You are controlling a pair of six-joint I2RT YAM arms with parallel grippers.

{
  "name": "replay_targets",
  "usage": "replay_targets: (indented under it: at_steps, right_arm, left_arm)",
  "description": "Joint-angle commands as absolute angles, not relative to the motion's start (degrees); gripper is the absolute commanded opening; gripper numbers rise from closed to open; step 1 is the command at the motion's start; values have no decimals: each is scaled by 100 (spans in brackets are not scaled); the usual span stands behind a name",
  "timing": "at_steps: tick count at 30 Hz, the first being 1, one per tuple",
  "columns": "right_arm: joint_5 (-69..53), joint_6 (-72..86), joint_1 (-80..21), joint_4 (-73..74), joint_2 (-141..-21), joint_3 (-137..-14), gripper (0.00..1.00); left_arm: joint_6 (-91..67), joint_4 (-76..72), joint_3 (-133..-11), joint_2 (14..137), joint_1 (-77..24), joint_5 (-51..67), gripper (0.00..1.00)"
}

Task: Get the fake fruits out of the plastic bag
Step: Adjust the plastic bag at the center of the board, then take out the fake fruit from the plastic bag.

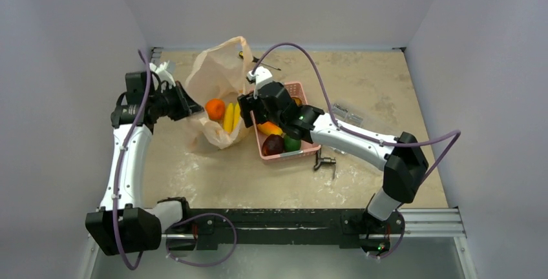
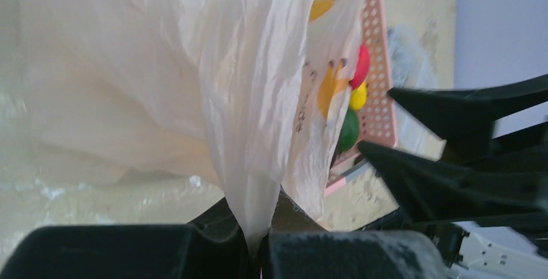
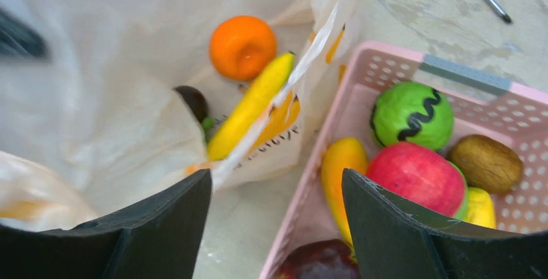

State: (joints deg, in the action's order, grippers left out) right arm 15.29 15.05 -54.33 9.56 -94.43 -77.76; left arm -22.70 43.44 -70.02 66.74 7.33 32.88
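1. The left gripper (image 2: 258, 248) is clamped hard on a fold of the plastic bag (image 2: 161, 66), low centre of its wrist view. It holds the bag's mouth up and open.
2. The right gripper (image 3: 276, 182) hangs with its jaws spread wide and nothing between them, above the seam where the bag meets the pink basket (image 3: 388, 53).
3. Three fruits lie in the bag, upper left of the right wrist view: an orange (image 3: 243, 46), a banana (image 3: 252, 108) slanting below it, and a dark fruit (image 3: 192, 101) half tucked under the film.
4. To my eye the next move is to swing the open jaws towards the left of the frame, over the bag's mouth, and come straight down. The orange looks the cleaner pick, since it sits bare.
5. A strip of the bag's edge lies along the banana. Closing there would likely catch the film with the fruit and drag the bag.
6. The left pinch ought to hold firm, or the mouth may sag over the fruit.
7. On the right of the frame, a red apple (image 3: 417, 175), a green round fruit (image 3: 411, 114) and a brown kiwi (image 3: 486, 159) sit in the basket. Its wall is just beside the bag, so there is little room on that side.
8. In the overhead view a small metal piece (image 1: 325, 161) lies below the basket and a clear packet (image 1: 346, 114) to its right, both apart from the work.
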Motion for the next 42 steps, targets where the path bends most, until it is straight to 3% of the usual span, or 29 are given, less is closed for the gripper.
replay_targets:
  at_steps: [1, 7, 16, 29, 42]
  right_arm:
    - [778, 1592, -5440, 408, -9378, -8306, 70]
    - [216, 1425, -5559, 457, -10016, -9032, 47]
    - [242, 1281, -5800, 598, -11036, -9935, 42]
    - [1418, 1319, -5785, 893, -12877, -11829, 59]
    - [1741, 1106, -5579, 588, -13685, -12163, 76]
  left_arm:
    - [-1884, 4602, -6070, 6149, 703, 3021, 0]
    - [-1811, 4338, -5345, 5710, 709, 2667, 0]
    - [-1648, 4263, -5092, 5600, 704, 2203, 0]
    - [-1634, 4261, -5122, 5714, 712, 2222, 0]
    - [-1642, 4240, -5133, 5723, 707, 2294, 0]
